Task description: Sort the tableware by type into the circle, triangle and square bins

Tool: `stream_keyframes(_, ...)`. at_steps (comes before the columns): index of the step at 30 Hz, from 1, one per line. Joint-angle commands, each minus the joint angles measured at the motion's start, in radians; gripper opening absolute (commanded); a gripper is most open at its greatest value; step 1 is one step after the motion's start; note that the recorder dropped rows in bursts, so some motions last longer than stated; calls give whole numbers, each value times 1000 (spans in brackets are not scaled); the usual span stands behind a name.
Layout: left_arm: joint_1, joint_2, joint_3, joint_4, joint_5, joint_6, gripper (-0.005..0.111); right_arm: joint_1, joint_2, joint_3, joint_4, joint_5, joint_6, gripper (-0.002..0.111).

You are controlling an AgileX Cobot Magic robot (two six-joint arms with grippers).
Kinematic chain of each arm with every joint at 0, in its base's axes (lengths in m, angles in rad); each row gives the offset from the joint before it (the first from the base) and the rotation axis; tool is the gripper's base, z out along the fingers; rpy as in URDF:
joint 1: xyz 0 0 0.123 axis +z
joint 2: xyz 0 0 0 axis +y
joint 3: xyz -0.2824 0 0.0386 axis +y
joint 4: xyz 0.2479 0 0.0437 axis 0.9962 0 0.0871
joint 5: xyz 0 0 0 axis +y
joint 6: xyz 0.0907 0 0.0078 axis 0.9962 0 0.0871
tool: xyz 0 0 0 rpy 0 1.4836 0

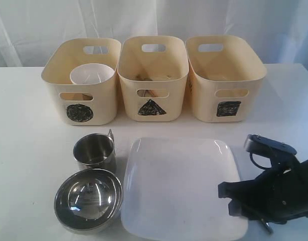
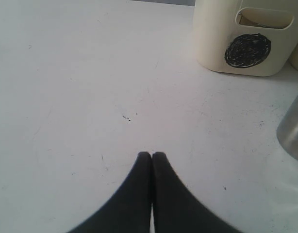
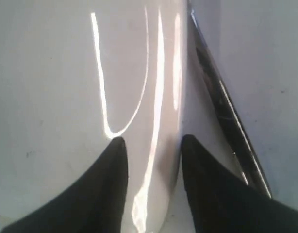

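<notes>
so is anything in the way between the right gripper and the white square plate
Nothing visible does: the right gripper is open and sits right at the rim of the white square plate.

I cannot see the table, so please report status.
Left claw shut, over table. Right claw open, astride plate rim. Plate flat; nothing on it.

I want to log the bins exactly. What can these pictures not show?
Square bin: floor hidden by its front wall, exterior view.
Triangle bin: contents mostly behind its wall, too small to name.
Mug: cut by left wrist view's edge.
Right gripper: grip on plate unclear, right wrist view.
</notes>
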Motion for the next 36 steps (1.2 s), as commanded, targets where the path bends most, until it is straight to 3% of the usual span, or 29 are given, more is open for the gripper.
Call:
stream_keyframes(1,-1,-5,4,-3,-4,1,0,-5,0,4,-38,2,-22,36)
stream_keyframes(22,-1,-5,4,-3,-4,1,0,-5,119,2,-28,-42,-42,35)
stream_keyframes(25,-1,-5,4,-3,-4,1,0,-5,119,2,-28,-60,-42,27)
stream_keyframes(30,-1,-5,4,-3,-4,1,0,-5,119,2,-28,-101,-56,0)
stream_keyframes(36,-1,-5,4,-3,-4,1,0,-5,119,2,-28,-121,-56,0)
